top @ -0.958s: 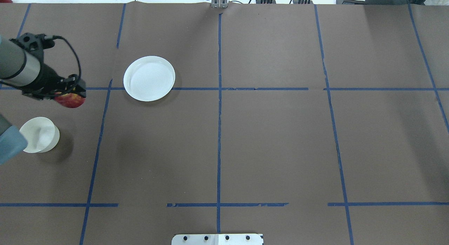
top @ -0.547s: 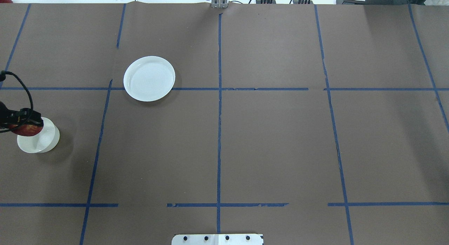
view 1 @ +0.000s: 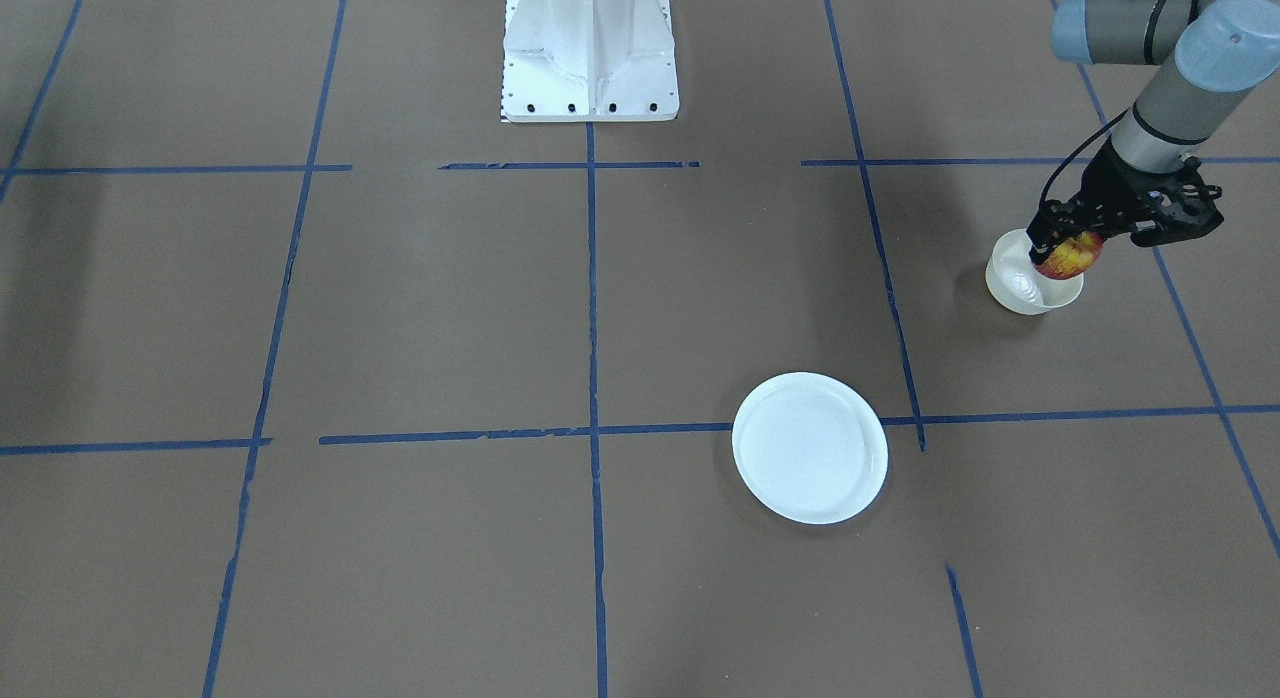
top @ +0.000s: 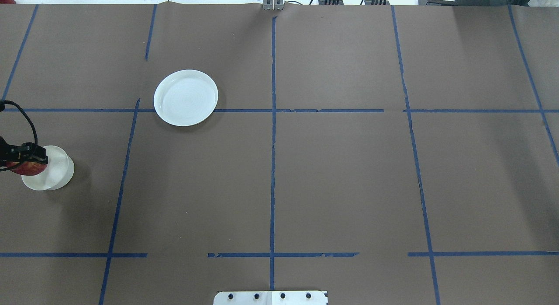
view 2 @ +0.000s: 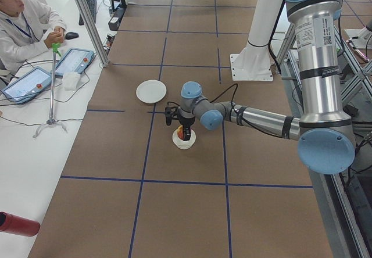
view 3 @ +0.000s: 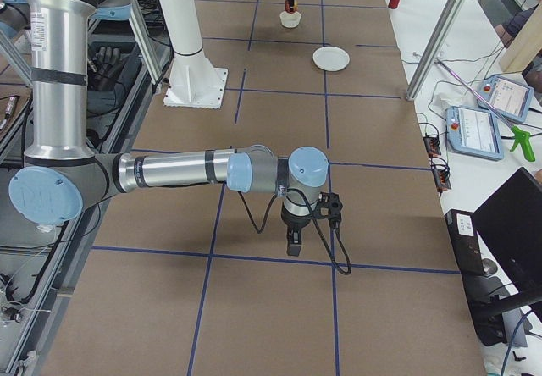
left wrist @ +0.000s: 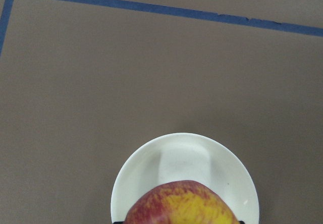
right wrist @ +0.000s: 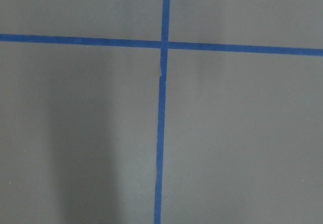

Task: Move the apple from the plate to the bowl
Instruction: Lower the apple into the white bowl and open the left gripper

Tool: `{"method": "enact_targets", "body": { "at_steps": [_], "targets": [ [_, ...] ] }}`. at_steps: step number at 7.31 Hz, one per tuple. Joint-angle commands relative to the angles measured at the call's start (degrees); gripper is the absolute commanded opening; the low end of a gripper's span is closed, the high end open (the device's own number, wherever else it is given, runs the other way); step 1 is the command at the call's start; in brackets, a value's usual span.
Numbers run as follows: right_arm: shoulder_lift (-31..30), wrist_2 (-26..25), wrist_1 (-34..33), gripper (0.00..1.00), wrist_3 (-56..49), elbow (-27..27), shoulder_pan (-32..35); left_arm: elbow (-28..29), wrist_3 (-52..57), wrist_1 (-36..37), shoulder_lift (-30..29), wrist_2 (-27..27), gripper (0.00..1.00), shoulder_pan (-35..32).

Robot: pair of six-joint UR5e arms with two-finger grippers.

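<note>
The front view shows the left gripper (view 1: 1063, 246) whole: its jaws are clamped on the apple (view 1: 1070, 259), which hangs over the bowl (view 1: 1018, 286), above the rim on the robot's side rather than over the centre. The overhead view cuts the gripper off at its left edge, and only part of the apple shows over the bowl's edge. The left wrist view looks straight down past the apple into the bowl. From the left end, the apple sits low at the bowl's mouth; whether it touches the bowl I cannot tell. The apple is red with yellow streaks, a yellow patch facing the wrist camera. The plate (view 1: 810, 448) lies flat, well apart from the bowl. The right gripper (view 3: 294, 242) shows only in the right-end view, pointing down over the table (view 3: 381, 308); its jaws are open.
</note>
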Motion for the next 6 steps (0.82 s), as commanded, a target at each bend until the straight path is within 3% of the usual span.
{"method": "enact_targets", "body": {
  "at_steps": [1,4,6],
  "targets": [
    [0.0,0.0,0.0,1.00,0.0,0.0,0.0,1.5,-0.5,-0.1,-1.2,-0.1,0.22,1.0],
    [0.0,0.0,0.0,1.00,0.0,0.0,0.0,2.4,-0.5,-0.2,-1.2,-0.1,0.29,2.8],
    [0.0,0.0,0.0,1.00,0.0,0.0,0.0,3.9,-0.5,-1.1,-1.6,-0.2,0.40,3.2]
  ]
}}
